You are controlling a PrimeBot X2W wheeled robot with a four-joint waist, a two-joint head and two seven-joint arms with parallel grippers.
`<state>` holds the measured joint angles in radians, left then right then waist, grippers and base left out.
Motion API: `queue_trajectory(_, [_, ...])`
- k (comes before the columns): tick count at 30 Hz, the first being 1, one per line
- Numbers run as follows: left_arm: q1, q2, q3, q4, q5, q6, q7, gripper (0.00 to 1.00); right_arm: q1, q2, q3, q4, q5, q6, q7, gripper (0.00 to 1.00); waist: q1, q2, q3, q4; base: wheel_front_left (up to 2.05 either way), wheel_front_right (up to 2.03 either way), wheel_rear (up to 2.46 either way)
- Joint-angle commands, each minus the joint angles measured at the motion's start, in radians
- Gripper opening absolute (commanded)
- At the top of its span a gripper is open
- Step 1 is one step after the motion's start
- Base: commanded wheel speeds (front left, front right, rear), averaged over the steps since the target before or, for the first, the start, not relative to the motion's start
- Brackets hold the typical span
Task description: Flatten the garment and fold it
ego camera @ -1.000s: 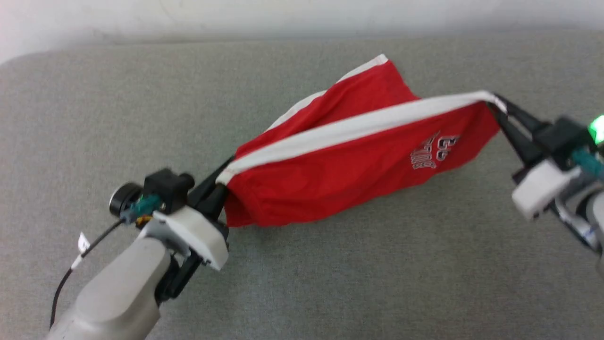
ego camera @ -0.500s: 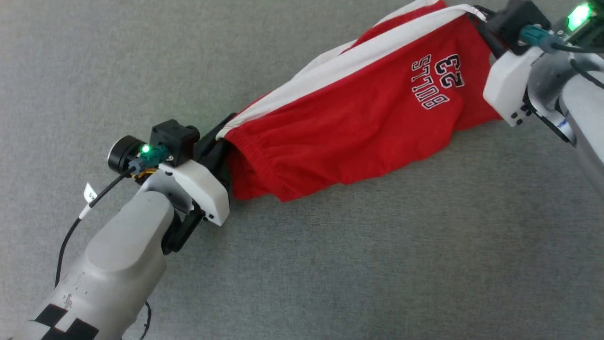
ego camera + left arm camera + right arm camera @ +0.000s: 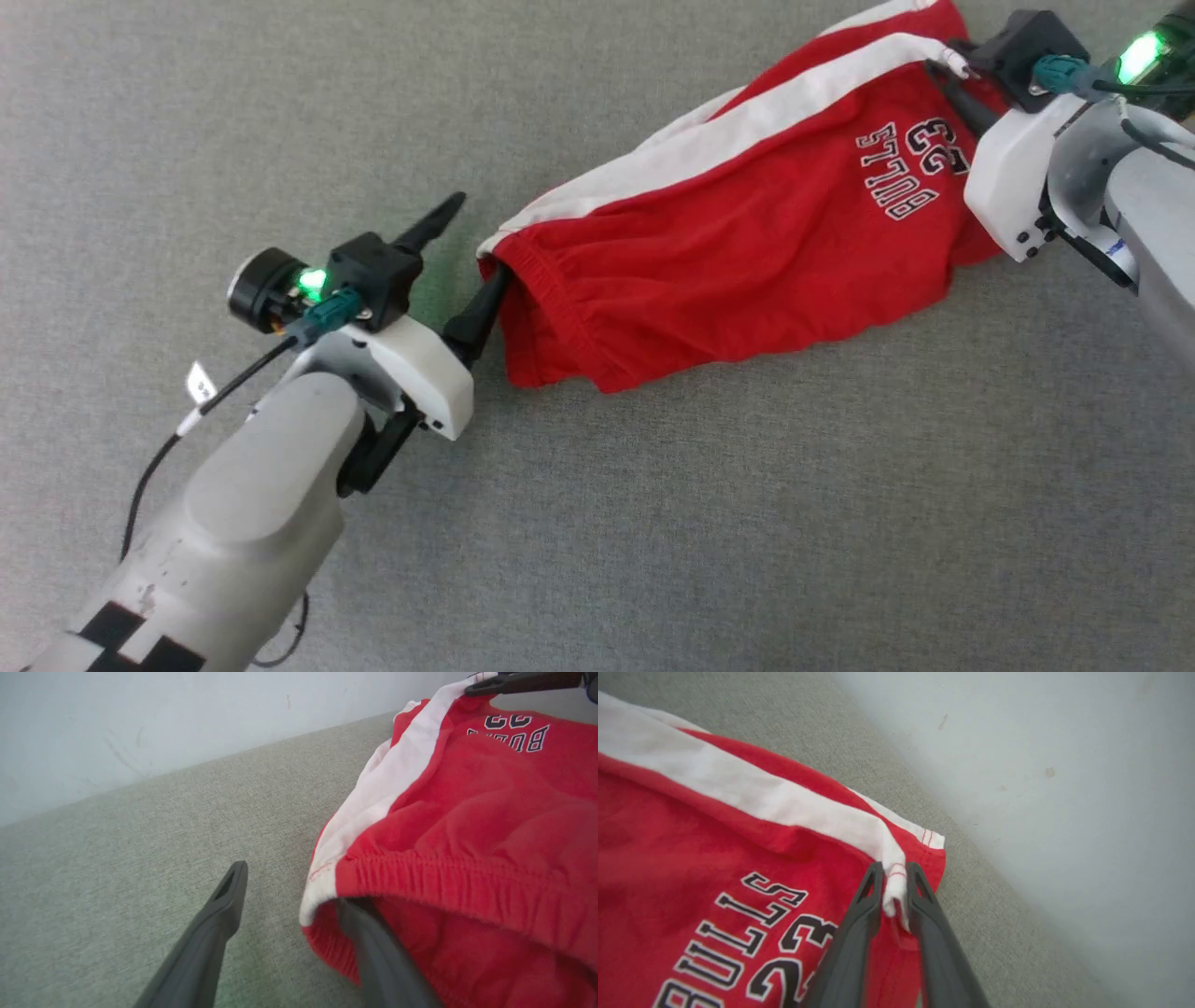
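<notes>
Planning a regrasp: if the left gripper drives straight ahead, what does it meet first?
The garment: one finger of the open left gripper sits under its waistband and would push into red fabric. The other finger faces bare grey surface, though depth is unclear.

— How do our arms stand?
— Our left arm [image 3: 252,504] reaches up from the lower left of the head view. Our right arm [image 3: 1153,201] comes in at the right edge.
— And our grippers?
— Our left gripper [image 3: 476,238] has its fingers spread wide, one tip tucked under the garment [image 3: 728,261] waistband. Our right gripper [image 3: 891,870] pinches its white-striped corner.
</notes>
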<state>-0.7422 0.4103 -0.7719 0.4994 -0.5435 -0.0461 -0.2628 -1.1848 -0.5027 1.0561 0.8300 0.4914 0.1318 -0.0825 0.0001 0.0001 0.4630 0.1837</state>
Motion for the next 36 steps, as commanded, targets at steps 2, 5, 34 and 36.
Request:
queue_trajectory(2, [0.024, 0.033, 0.02, -0.044, 0.014, 0.018, 0.001, 1.0, -0.007, -0.013, 0.01, 0.007, 0.028, -0.001, -0.048, 1.0, -0.0001, -0.0001, -0.086, -0.017, 0.0, 0.0, 0.0])
queue_trajectory(5, [0.023, 0.074, 0.029, -0.094, 0.009, 0.017, 0.025, 1.0, 0.003, -0.033, 0.017, 0.001, 0.053, -0.001, -0.082, 1.0, -0.0001, -0.0001, -0.131, -0.018, 0.0, 0.0, 0.0])
queue_trajectory(34, [-0.186, 0.134, -0.179, -0.205, -0.409, -0.083, 1.063, 1.0, 0.062, -0.033, 0.037, -0.026, 0.136, -0.001, -0.115, 1.0, -0.0001, -0.0001, -0.213, -0.087, 0.0, 0.0, 0.0])
queue_trajectory(36, [-0.181, 0.128, -0.206, -0.18, -0.399, -0.083, 1.067, 1.0, 0.058, -0.028, 0.041, -0.024, 0.136, -0.001, -0.114, 1.0, -0.0001, -0.0001, -0.201, -0.097, 0.0, 0.0, 0.0])
